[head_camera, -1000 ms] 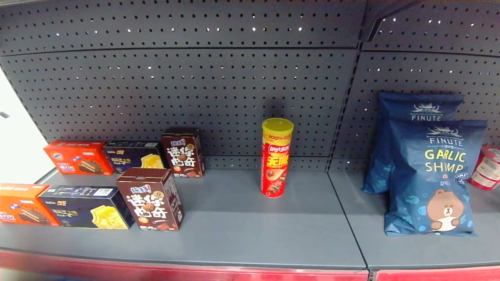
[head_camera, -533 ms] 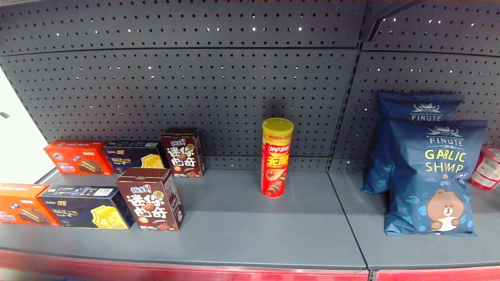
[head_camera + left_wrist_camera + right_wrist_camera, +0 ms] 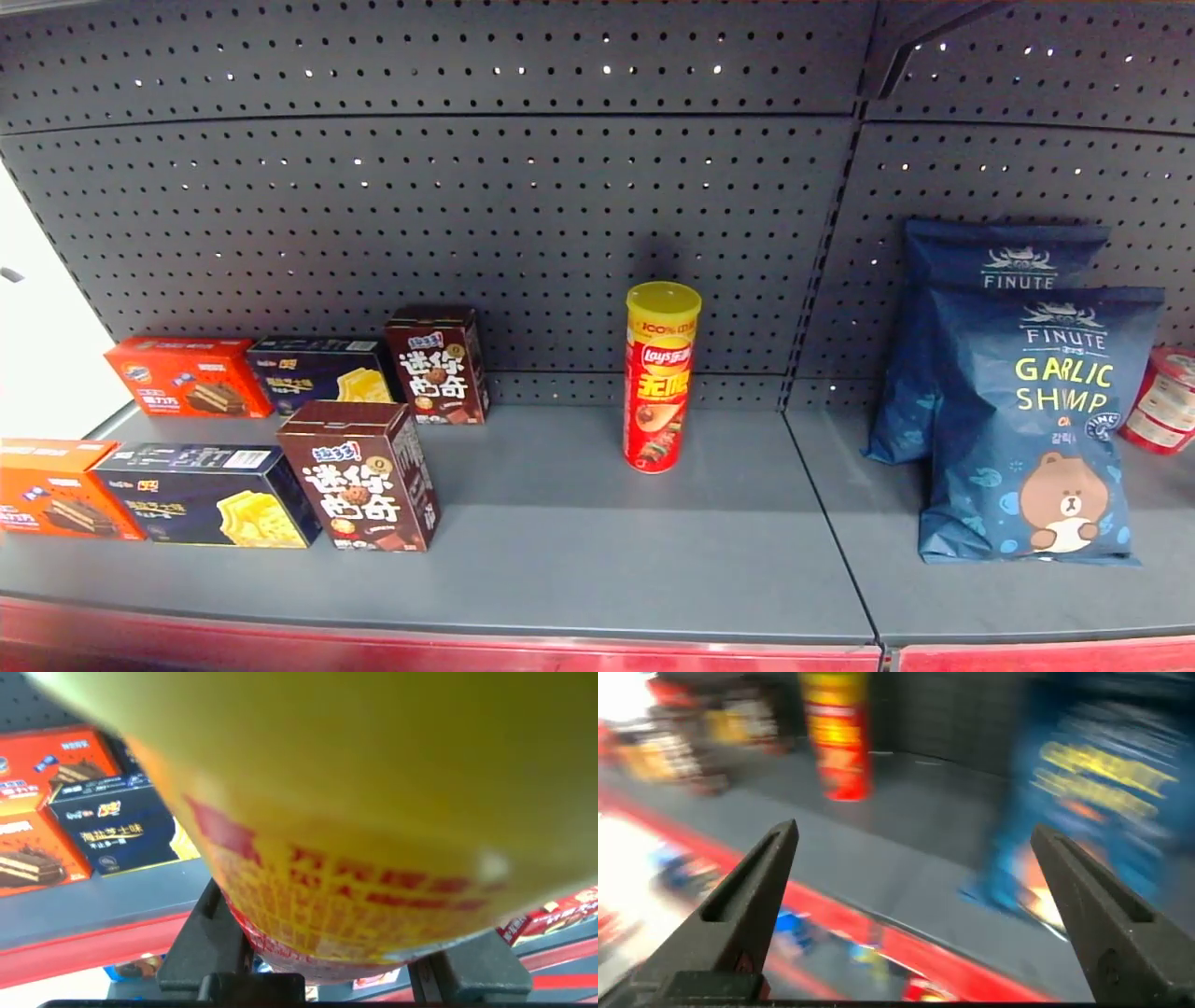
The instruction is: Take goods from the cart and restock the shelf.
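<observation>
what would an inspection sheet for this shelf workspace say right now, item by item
surface: grey shelf, bare floor space in front of the standing chip can
job's things: yellow and red container in the left gripper; on the shelf, six boxes in two rows, two blue bags, a red tub at the right edge
clutter: nothing seen
grippers: left gripper shut on the container; right gripper open, holding nothing, facing the shelf
cables: nothing seen
surroundings: perforated back panel, red strip along the shelf front
</observation>
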You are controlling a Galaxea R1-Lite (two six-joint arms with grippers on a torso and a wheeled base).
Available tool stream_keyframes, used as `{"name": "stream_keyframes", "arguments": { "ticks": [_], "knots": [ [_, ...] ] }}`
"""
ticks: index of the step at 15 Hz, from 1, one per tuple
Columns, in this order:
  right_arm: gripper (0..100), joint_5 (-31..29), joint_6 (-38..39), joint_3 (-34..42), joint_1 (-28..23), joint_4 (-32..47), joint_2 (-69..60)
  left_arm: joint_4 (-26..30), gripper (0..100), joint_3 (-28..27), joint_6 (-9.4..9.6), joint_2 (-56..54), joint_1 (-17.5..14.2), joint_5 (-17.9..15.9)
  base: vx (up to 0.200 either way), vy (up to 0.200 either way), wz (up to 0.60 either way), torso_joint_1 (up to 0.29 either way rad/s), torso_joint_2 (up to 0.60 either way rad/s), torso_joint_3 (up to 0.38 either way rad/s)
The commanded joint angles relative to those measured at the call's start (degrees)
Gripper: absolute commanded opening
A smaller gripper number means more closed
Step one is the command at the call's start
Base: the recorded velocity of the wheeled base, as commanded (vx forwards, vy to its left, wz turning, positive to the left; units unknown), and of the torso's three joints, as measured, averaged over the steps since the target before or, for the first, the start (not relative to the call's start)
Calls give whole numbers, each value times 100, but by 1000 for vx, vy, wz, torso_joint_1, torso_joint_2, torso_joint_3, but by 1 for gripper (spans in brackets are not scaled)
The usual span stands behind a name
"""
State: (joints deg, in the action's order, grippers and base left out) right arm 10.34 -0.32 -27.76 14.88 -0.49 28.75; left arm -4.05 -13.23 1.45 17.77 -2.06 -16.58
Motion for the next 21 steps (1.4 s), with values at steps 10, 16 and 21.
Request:
{"name": "stream_keyframes", "arguments": {
  "ticks": [10, 16, 21],
  "knots": [
    [100, 1234, -162, -1715, 1175, -795, 4192, -8, 0, 66, -57, 174, 57, -223, 0, 0, 0, 0, 0, 0],
    [100, 1392, -100, -2216, 1219, -1542, 5616, -8, 0, 31, -224, 139, 65, -320, 0, 0, 0, 0, 0, 0],
    [100, 2684, -293, -2252, 990, -3977, 6952, -8, 0, 48, -233, 121, 65, -425, 0, 0, 0, 0, 0, 0]
  ]
}}
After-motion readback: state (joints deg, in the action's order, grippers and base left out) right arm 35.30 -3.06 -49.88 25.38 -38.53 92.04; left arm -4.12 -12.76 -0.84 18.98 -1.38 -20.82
